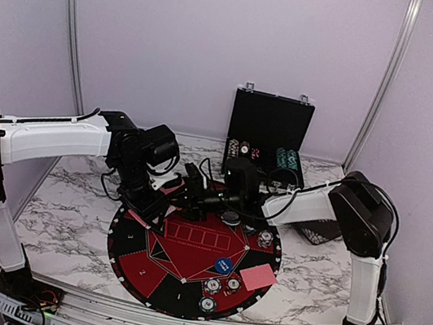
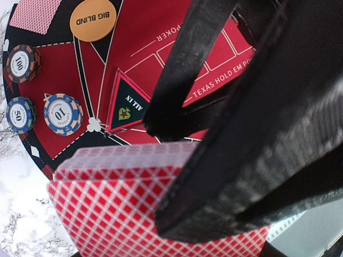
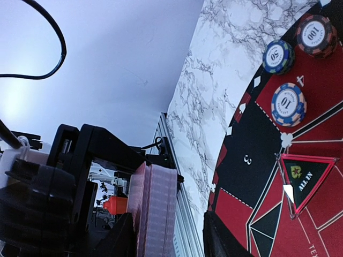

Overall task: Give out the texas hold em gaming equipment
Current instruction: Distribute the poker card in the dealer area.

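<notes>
My left gripper point(image 1: 153, 212) point(image 2: 182, 198) is shut on a deck of red-backed playing cards point(image 2: 118, 209) and holds it above the left side of the round red-and-black mat point(image 1: 195, 246). My right gripper point(image 1: 188, 195) point(image 3: 171, 227) is open, with its fingers on either side of the same deck point(image 3: 155, 206); contact cannot be told. In the left wrist view, a 100 chip point(image 2: 22, 62), a 50 chip point(image 2: 20, 114), a 10 chip point(image 2: 63, 114), an orange BIG BLIND disc point(image 2: 92, 20) and a card point(image 2: 37, 13) lie on the mat. The three chips also show in the right wrist view point(image 3: 288, 103).
A blue disc point(image 1: 223, 266), chips point(image 1: 213, 285) and a red-backed card point(image 1: 258, 276) lie at the mat's near right. More chips point(image 1: 265, 238) lie farther back. An open black case point(image 1: 269, 134) with chip rows stands at the back. A black patterned dish point(image 1: 317, 232) is under the right arm.
</notes>
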`<state>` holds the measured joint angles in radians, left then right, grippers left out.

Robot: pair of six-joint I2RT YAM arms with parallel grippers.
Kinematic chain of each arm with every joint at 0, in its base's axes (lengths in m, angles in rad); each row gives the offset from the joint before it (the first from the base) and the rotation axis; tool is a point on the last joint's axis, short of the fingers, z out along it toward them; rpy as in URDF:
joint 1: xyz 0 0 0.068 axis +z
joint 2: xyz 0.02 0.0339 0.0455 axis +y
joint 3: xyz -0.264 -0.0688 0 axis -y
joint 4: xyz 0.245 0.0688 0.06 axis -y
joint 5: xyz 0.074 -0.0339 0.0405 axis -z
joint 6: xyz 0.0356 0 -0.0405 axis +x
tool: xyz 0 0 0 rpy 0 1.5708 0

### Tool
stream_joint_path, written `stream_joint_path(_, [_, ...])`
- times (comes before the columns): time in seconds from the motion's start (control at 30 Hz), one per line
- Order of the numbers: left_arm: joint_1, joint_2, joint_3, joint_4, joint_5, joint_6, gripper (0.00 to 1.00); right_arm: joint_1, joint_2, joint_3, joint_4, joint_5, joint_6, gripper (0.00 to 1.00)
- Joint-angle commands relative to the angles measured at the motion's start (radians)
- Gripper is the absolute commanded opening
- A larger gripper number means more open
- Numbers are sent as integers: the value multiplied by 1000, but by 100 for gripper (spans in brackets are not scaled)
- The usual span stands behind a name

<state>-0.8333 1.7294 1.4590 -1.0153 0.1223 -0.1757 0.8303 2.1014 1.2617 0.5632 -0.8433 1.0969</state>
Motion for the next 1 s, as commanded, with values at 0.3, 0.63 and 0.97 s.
stream_joint_path(0.3, [-4, -10, 8, -7, 2, 9, 50, -19, -46, -9, -69, 30, -30, 41])
stream_joint_path(0.63, [-4, -12, 3, -8, 1, 8, 50, -28, -68, -27, -68, 35, -33, 40])
stream_joint_path(0.97, [-3, -14, -2, -8, 2, 6, 50, -31, -101, -36, -65, 35, -33, 40])
